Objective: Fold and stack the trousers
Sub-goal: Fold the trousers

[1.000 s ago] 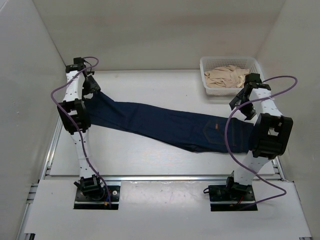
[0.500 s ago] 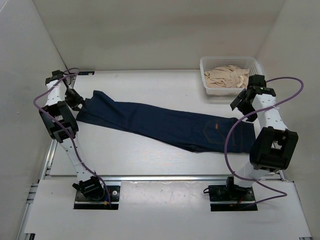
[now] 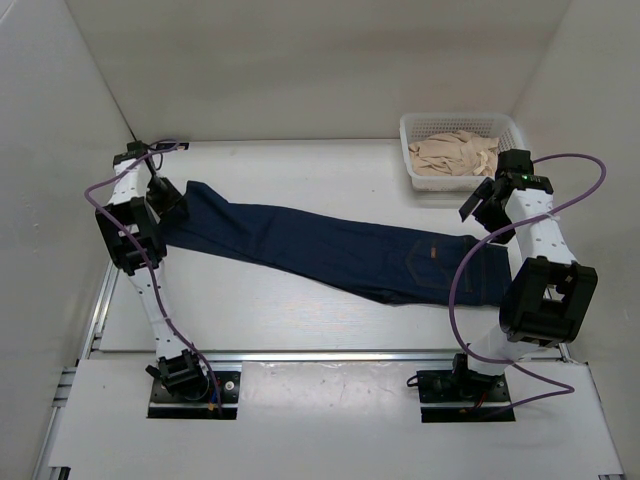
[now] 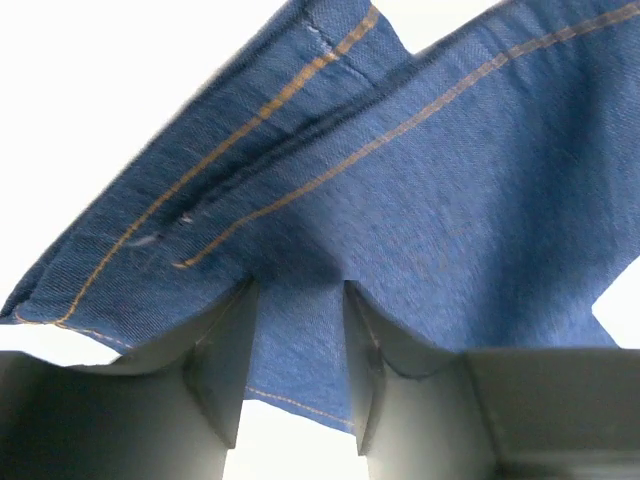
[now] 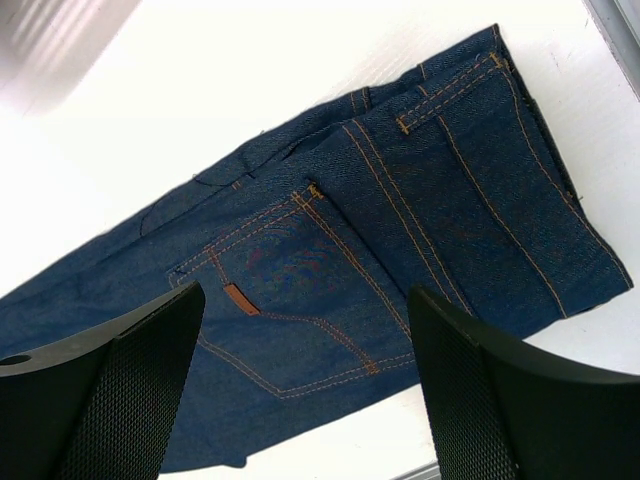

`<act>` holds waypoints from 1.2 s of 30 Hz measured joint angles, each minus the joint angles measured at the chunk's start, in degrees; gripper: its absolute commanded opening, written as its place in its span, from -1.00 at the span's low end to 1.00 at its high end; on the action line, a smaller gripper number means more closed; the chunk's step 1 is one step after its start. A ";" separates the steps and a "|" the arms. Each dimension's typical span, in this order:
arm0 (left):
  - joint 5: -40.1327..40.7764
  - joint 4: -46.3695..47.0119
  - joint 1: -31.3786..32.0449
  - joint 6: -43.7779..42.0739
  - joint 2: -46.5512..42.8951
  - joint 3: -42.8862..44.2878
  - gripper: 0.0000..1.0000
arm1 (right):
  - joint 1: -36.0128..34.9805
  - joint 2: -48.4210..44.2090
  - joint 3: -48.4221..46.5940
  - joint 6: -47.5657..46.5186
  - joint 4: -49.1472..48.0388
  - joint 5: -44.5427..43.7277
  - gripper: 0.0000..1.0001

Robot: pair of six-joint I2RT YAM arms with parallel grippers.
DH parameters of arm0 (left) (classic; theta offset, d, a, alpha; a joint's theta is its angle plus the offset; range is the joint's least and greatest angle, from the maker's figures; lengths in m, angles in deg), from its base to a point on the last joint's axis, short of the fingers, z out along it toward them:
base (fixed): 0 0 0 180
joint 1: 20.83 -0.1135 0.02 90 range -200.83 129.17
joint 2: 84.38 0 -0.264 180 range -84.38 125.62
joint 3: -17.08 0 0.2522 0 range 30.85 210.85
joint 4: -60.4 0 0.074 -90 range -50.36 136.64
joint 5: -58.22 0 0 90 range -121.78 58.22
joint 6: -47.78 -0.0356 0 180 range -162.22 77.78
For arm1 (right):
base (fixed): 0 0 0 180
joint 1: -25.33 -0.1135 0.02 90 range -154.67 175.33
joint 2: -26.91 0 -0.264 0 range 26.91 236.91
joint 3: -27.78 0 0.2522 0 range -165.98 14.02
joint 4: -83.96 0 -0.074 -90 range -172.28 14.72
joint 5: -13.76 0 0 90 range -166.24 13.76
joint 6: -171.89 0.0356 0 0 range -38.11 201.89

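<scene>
while the left gripper (image 4: pixel 296 300) pinches a leg hem of the trousers (image 3: pixel 330 250),
the right gripper (image 5: pixel 305 310) hangs spread wide above the waistband.

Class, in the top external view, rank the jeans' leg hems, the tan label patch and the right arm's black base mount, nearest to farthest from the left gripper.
1. Leg hems of the dark navy denim jeans: far left, in the left gripper.
2. Small tan label patch: right of centre, on the pocket.
3. Right arm's black base mount: near right corner.
</scene>
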 measured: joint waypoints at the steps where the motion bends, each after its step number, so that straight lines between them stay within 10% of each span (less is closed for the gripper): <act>1: 0.46 0.00 0.00 0.17 0.13 0.07 -0.25 | 0.00 0.00 0.00 -0.09 0.11 0.04 0.73; 4: 1.31 -0.07 0.00 0.37 0.57 0.07 -0.79 | 0.00 0.00 0.00 -0.26 0.44 0.09 0.73; 27: 10.88 -0.63 0.07 0.85 -12.90 -2.23 -0.79 | 0.00 0.00 0.00 -0.70 0.70 0.33 0.73; 30: 12.07 -0.63 0.07 1.16 -12.48 -3.87 -0.57 | 0.00 0.00 0.00 -0.70 0.70 0.46 0.73; 31: 12.50 -0.81 0.07 1.33 -12.09 -4.37 0.14 | 0.00 0.00 0.00 -0.70 0.70 0.46 0.73; 33: 13.57 -1.09 0.00 1.49 -11.37 -5.42 0.89 | 0.00 0.00 0.00 -0.70 0.70 0.46 0.73; 36: 14.88 -1.73 -0.42 2.93 -10.84 -6.88 0.97 | 0.00 -0.07 0.00 -0.70 0.72 0.48 0.73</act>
